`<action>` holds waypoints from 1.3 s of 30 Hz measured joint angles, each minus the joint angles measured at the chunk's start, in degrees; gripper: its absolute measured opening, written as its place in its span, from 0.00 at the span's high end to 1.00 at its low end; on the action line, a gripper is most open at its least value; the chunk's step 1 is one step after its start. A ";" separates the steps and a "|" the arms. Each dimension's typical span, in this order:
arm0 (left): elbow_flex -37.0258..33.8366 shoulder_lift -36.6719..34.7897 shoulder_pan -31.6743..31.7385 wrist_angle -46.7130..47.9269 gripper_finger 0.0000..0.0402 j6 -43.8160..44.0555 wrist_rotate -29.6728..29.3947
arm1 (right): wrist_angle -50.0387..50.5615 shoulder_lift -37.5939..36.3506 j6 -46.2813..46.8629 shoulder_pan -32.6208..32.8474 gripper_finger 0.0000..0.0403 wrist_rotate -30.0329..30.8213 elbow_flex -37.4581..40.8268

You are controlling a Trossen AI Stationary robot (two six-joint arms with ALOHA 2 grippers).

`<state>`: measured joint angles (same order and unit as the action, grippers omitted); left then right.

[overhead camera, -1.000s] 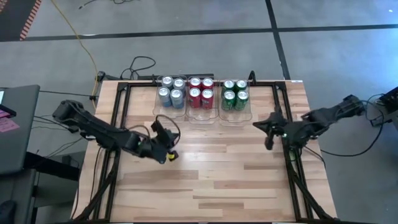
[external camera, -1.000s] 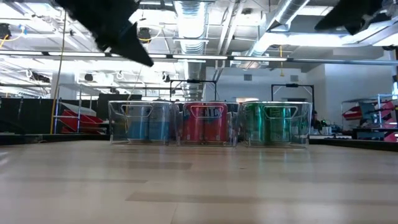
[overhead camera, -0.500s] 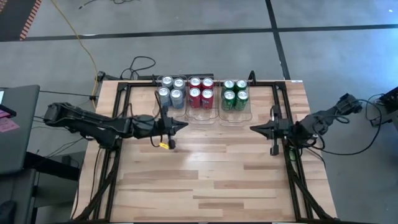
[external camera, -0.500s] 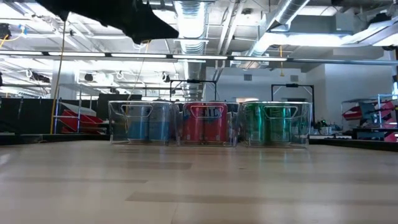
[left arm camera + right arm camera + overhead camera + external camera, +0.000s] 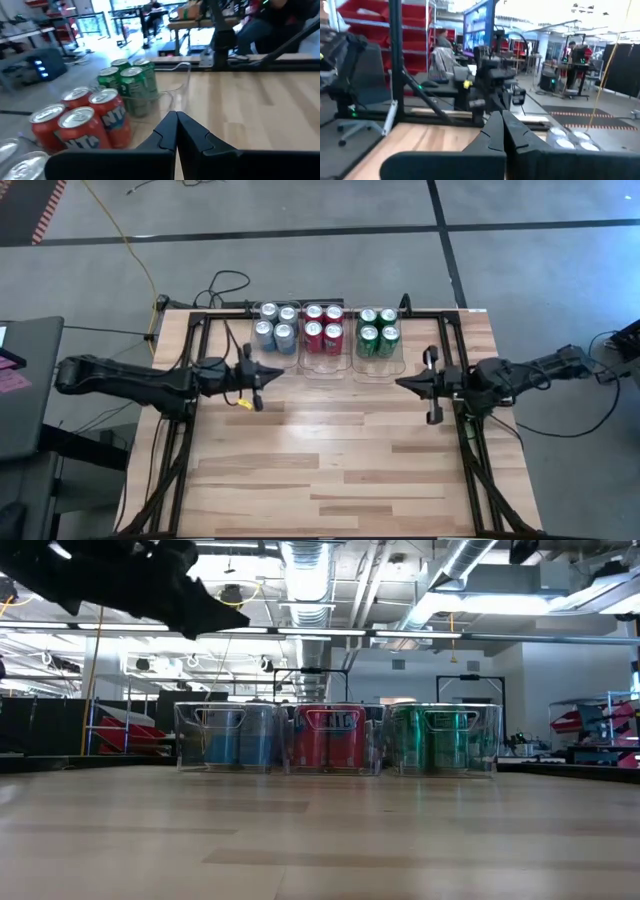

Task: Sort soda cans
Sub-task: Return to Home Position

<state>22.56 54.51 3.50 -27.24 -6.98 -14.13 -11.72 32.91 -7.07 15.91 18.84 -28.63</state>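
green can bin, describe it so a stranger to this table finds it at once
On the wooden table, three clear bins stand in a row along the top edge of the high view. Pick the end bin nearest the right arm: it alone holds four green cans, while its neighbour holds red cans.

Overhead, table-level and two wrist cameras, soda cans (image 5: 313, 330) common to all
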 joint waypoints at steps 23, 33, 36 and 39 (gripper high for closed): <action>-12.24 -13.78 4.11 2.31 1.00 7.28 4.13 | -6.43 -7.99 7.05 -16.51 1.00 -14.83 14.83; -13.50 -21.61 4.32 9.68 1.00 9.94 4.87 | -6.88 -9.40 10.42 -19.96 1.00 -20.54 15.83; -13.50 -24.23 4.29 12.53 1.00 10.61 4.86 | -6.30 -9.33 11.76 -20.09 1.00 -21.34 15.83; -13.50 -26.68 4.29 14.07 1.00 10.39 4.85 | -5.33 -9.31 11.18 -20.10 1.00 -23.31 15.83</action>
<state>9.06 27.83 7.79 -13.17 3.40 -9.28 -17.05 23.59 4.10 -4.18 -4.47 -12.80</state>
